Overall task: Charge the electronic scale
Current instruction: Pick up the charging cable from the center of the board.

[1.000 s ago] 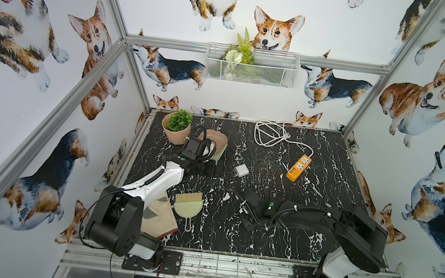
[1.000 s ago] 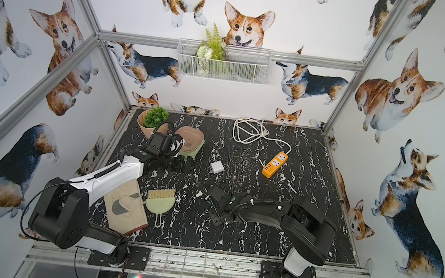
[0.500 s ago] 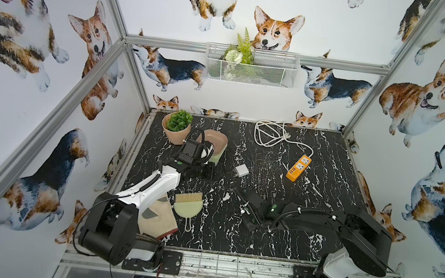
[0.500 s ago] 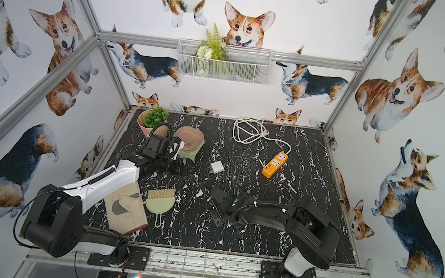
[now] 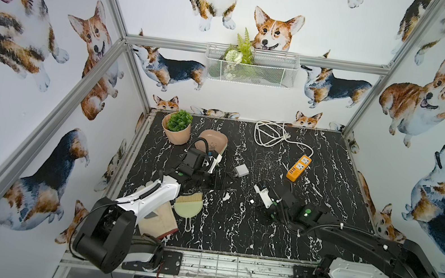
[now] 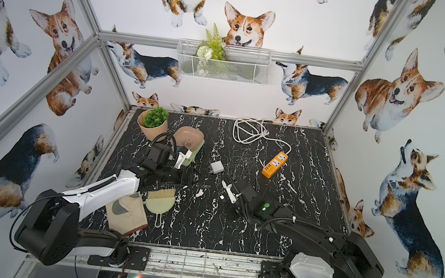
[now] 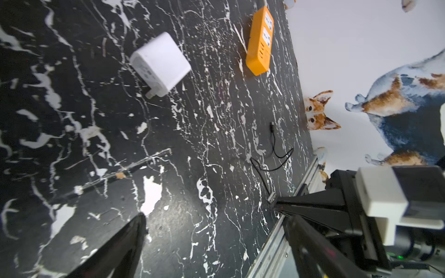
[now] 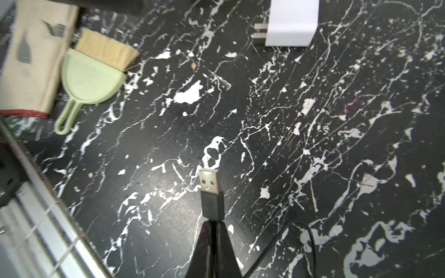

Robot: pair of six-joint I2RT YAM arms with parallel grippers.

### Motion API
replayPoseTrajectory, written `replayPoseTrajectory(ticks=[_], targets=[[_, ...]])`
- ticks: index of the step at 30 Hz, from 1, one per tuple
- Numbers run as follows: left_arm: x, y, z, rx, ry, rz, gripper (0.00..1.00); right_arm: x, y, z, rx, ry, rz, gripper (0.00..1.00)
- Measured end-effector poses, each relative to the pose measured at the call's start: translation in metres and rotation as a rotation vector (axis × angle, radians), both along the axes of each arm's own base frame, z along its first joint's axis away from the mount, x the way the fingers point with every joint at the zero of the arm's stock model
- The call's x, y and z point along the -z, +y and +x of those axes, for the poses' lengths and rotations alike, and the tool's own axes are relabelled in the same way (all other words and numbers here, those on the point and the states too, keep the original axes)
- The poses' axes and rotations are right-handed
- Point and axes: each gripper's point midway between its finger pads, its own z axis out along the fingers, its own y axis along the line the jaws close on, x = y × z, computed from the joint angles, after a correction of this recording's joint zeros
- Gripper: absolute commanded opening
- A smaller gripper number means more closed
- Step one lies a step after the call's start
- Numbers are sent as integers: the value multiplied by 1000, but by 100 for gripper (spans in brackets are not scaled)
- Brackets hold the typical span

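Clamping the USB-A plug (image 8: 210, 183) by its black sleeve in the shut jaws of the right gripper (image 8: 212, 222), low over the middle of the worktop (image 5: 322, 218), metal tip left bare, probably for pushing into the white cube charger (image 5: 241, 171) lying ahead. Holding the jaws of the left gripper (image 5: 218, 181) wide apart and empty over the bare worktop left of the middle, just short of the white cube charger, maybe for steadying it.

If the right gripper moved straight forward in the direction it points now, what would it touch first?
Most likely the bare black marble table just ahead of the USB plug that the right gripper holds. The white cube charger lies off to one side. The gripper's tilt is unclear.
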Motion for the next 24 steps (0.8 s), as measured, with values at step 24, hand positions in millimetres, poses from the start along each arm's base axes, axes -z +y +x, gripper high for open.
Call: replayPoseTrajectory(ticks=[24], targets=[[-53,-82,-39,275,-218,-87,68,-42,-9,-4,-41,35,267,0]])
